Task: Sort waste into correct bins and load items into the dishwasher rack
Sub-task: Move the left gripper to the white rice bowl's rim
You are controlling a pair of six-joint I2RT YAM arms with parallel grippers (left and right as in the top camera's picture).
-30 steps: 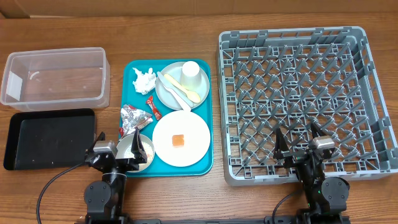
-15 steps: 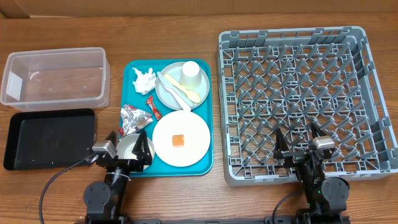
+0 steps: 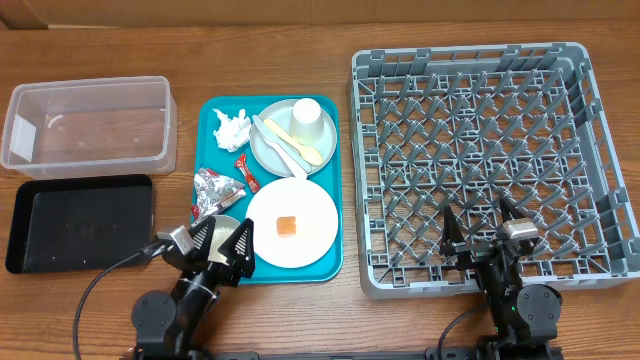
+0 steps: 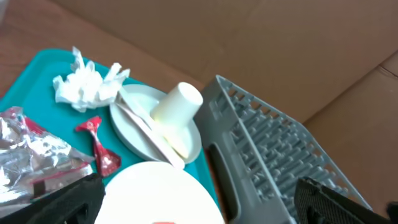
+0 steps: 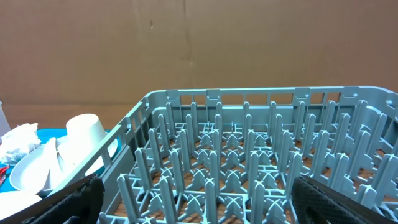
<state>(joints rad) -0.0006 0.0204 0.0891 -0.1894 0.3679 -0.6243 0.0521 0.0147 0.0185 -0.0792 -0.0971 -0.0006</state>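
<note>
1. Jaws. The left gripper (image 3: 224,245) is spread wide with nothing between its fingers. The right gripper (image 3: 483,232) is also wide and empty.

2. Positions, ref. the teal tray (image 3: 213,158). The left gripper sits over the tray's near-left corner and partly covers the small grey bowl (image 3: 212,231). It isn't touching the bowl. The right gripper is well to the right of the tray, over the near edge of the dishwasher rack (image 3: 465,52).

3. Tray load.
- Near-right: pale plate (image 3: 310,240) with an orange food cube (image 3: 287,227) at its centre.
- Far-right: grey plate (image 3: 262,150) carrying a white cup (image 3: 307,118), a yellow spoon (image 3: 295,140) and a white utensil (image 3: 283,155).
- Far-left: crumpled tissue (image 3: 232,128).
- Left edge: foil wrapper (image 3: 215,190), with a red-and-white packet (image 3: 246,172) just beside it.
- Rice grains: not discernible.

4. Layout rationale (judgement). Waste and dishes are all staged on the tray, so nothing looks sorted yet. The clear tub (image 3: 90,85) and the black tray (image 3: 80,225) both lie left of the tray within the left arm's reach, and both look empty. The rack lies right of the tray on the right arm's side, with no items on its pegs. The left gripper is likely lining up a first pick — bowl or foil.

5. Surface and room. The wooden table (image 3: 300,40) is flat and uncluttered beyond the tray. A plain cardboard wall (image 5: 186,50) stands behind the rack.
</note>
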